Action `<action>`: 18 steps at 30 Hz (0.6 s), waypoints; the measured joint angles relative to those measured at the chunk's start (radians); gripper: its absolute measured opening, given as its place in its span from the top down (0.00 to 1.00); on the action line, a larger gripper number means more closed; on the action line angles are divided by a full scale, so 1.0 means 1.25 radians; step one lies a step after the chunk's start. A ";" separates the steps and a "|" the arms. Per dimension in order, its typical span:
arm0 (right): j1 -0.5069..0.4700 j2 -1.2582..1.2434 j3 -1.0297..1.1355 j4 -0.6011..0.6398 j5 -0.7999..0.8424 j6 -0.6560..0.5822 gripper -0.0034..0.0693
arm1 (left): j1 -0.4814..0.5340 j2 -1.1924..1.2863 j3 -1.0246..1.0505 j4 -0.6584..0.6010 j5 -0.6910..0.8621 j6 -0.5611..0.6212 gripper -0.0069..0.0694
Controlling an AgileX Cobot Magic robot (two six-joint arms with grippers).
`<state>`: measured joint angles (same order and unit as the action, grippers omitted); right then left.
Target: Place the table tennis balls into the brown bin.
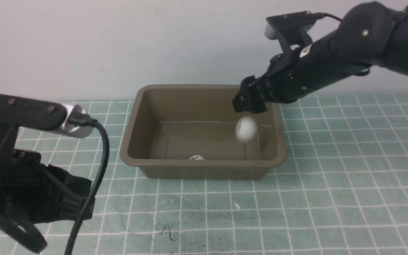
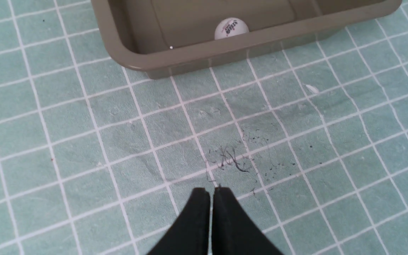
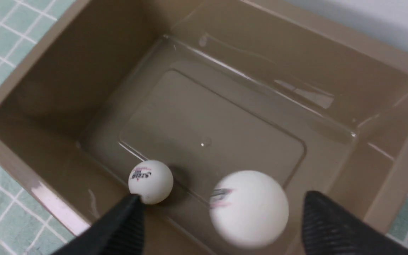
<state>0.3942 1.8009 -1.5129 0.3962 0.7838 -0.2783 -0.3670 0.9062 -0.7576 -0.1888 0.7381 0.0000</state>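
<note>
A white table tennis ball (image 1: 245, 129) hangs in mid-air inside the right half of a brown bin (image 1: 225, 164), blurred, below the rim and above the floor. It touches nothing. A second ball (image 1: 196, 157), with a small dark printed mark, rests on the bin floor against the near wall, well apart from the first.

Directly above the airborne ball is the right gripper (image 1: 250, 102), tilted down into the bin's far right corner. Its two black ribbed fingers (image 3: 126, 226) are spread wide, one on each side of the ball, and hold nothing.

The bin sits on a green mat (image 1: 331, 177) with a white grid. The left gripper (image 2: 211, 193) hovers high over the mat in front of the bin, its fingers pressed together and empty.

The step in hand looks like the drop of the last ball. A good finish probably means leaving the right fingers wide and the arm quiet until the ball settles, since a light ball on hard plastic may bounce. The arm should then rise straight up, clear of the rim, so it does not nudge the bin.
</note>
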 joint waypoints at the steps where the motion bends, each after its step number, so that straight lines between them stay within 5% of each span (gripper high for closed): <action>1: 0.001 -0.010 -0.019 -0.028 0.023 0.047 0.14 | 0.000 -0.007 0.000 -0.001 -0.001 0.000 0.92; 5: 0.001 -0.096 -0.024 -0.119 0.083 0.138 0.41 | 0.000 -0.012 0.000 -0.003 0.003 0.000 0.92; 10: 0.001 -0.339 0.049 -0.201 0.153 0.249 0.90 | 0.000 -0.016 0.000 -0.005 0.015 0.008 0.92; 18: 0.001 -0.810 0.406 -0.215 0.014 0.312 0.97 | 0.000 -0.016 0.000 -0.008 0.015 0.035 0.92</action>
<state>0.3953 0.7890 -1.0056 0.1278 0.8011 0.1123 -0.3670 0.8867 -0.7576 -0.1987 0.7569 0.0443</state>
